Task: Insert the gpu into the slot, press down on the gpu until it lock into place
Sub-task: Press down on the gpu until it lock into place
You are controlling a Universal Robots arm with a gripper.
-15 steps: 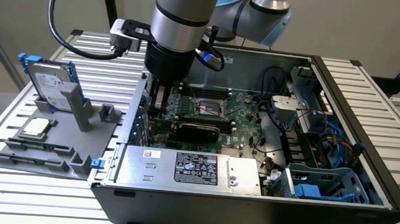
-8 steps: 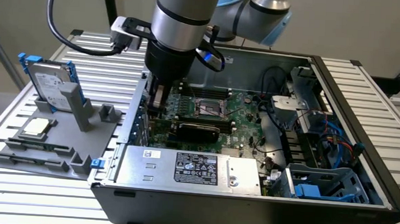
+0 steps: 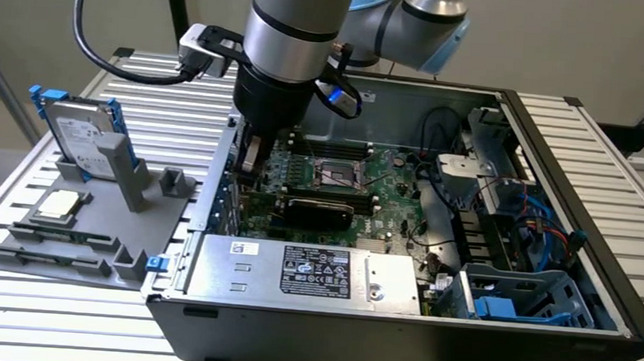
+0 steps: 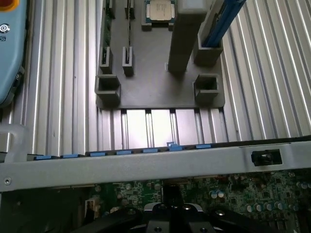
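hand (image 4: 172, 213) pressed together, empty, low over green motherboard (image 3: 394, 184), beside seated gpu (image 3: 315, 207)

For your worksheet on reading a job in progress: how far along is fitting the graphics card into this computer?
Done: the graphics card already lies across the green motherboard inside the open case, away from the grey parts holder outside. In hand: the arm reaches into the case beside the card, its tool shut. Left: whether the card is fully down and locked cannot be told.

Silver arm (image 3: 291, 22) w/ black wrist, light-blue joint caps, black cable (image 3: 97, 49).
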